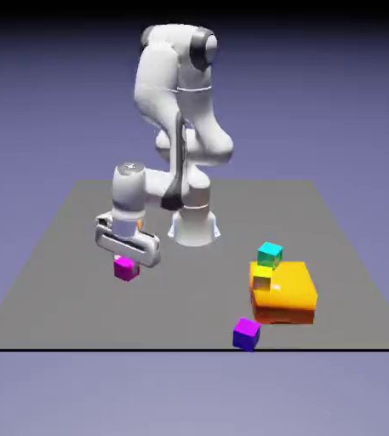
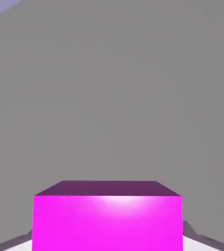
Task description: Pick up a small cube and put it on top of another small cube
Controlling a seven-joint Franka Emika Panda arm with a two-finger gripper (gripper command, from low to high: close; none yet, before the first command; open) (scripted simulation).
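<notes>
Holding the pink cube (image 1: 126,269) tight just above the table (image 1: 53,281), the claw (image 1: 127,258) must carry it to the far-off purple cube (image 1: 246,333) and set it on top.

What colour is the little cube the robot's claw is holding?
Bright magenta-pink cube, plain faces; it shows best in the hand view.

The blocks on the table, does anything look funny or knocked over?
One oddity: the big orange block sits crooked, tipped up on one side, with a small yellow cube at its raised corner and a cyan cube just behind. The gripper holds the magenta cube straight; the purple cube sits flat.
</notes>
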